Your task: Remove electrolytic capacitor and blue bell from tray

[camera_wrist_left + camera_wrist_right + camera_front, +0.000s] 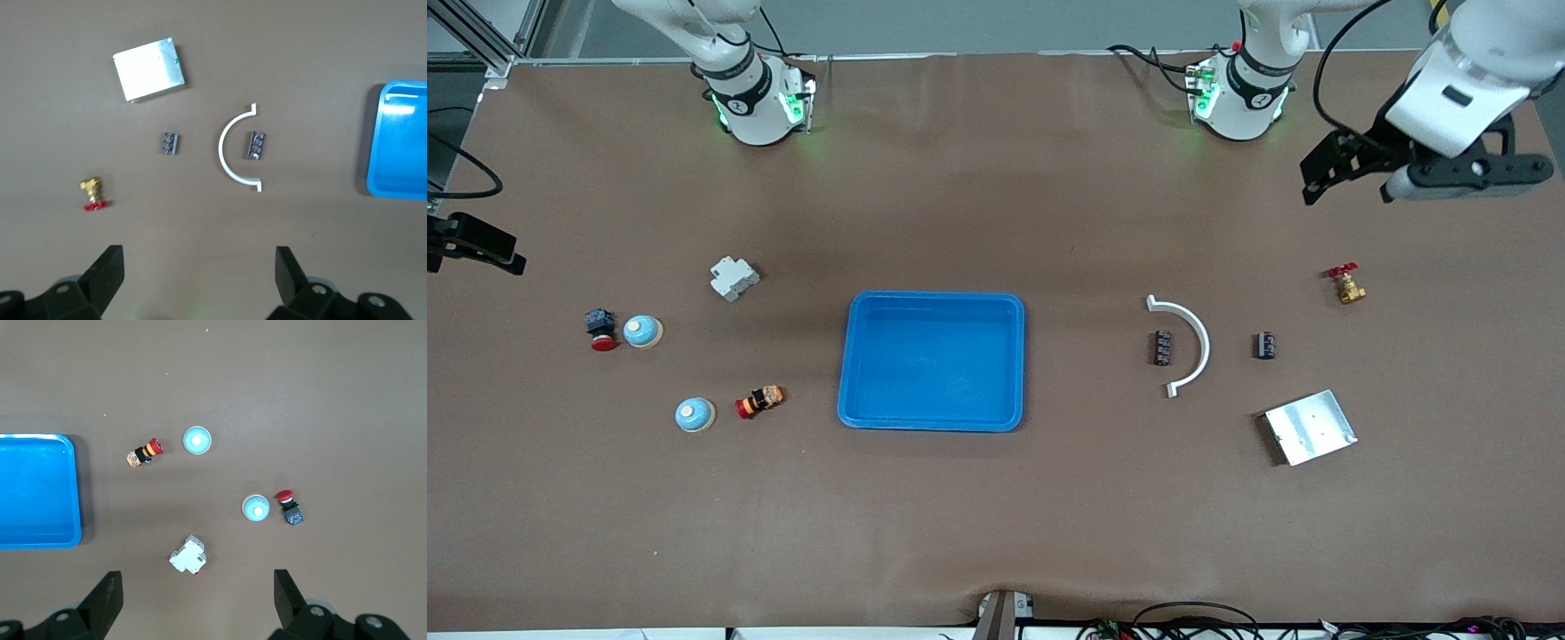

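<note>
Two small black terminal blocks lie toward the left arm's end of the table: one (1162,347) (256,145) inside the curve of a white arc, the other (1265,345) (171,143) apart from it. Two blue dome bells (643,331) (695,414) rest toward the right arm's end, and the right wrist view shows both (255,508) (197,440). My left gripper (1325,178) (199,257) hangs open and empty, high over the table's end near a brass valve. My right gripper (480,244) (198,580) hangs open and empty over the other end.
An empty blue tray (931,360) sits mid-table. A white arc (1190,342), a metal plate (1309,427) and a brass valve (1347,284) share the terminal blocks' end. A white breaker (734,277) and two red push buttons (601,329) (759,401) lie by the bells.
</note>
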Robot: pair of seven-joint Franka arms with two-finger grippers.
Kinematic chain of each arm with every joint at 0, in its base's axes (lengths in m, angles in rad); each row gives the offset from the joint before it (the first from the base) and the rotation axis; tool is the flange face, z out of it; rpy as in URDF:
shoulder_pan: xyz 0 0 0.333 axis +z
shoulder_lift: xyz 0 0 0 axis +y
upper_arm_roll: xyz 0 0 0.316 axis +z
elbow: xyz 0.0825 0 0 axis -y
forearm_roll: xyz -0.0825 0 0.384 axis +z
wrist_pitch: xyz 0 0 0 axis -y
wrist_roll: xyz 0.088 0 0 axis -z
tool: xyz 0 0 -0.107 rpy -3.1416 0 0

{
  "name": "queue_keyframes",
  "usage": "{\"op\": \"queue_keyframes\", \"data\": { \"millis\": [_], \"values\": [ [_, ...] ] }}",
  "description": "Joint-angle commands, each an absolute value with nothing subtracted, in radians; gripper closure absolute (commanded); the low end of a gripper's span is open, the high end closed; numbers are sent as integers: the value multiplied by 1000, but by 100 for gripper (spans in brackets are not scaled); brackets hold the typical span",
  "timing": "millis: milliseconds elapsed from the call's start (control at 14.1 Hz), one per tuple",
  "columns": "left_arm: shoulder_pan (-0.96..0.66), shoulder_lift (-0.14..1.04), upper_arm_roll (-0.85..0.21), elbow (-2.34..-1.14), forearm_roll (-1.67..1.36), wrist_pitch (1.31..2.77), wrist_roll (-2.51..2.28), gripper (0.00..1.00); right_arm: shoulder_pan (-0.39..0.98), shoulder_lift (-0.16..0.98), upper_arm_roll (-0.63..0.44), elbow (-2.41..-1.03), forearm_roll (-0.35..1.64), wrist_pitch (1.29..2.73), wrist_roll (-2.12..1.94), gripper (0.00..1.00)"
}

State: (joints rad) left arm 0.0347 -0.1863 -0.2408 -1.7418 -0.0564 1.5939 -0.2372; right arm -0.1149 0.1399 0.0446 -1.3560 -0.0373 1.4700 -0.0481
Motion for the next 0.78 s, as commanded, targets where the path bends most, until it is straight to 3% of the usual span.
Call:
{"op": "queue_keyframes", "data": {
  "millis": [0, 141, 495, 707],
  "values": [
    [15, -215, -230, -1756, -46, 1560, -219, 0, -132, 129, 58, -1353, -43, 1457, -66, 0],
    [14, -181, -230, -1737, -54, 1560, -221, 0, -130, 129, 60, -1353, -41, 1460, -66, 0],
    [-11, -45, -175, -1534, -48, 1482, -190, 0, -132, 129, 55, -1353, -37, 1460, -66, 0],
    [-9, -25, -175, -1516, -48, 1480, -190, 0, -132, 129, 55, -1353, -35, 1459, -66, 0]
  ]
}}
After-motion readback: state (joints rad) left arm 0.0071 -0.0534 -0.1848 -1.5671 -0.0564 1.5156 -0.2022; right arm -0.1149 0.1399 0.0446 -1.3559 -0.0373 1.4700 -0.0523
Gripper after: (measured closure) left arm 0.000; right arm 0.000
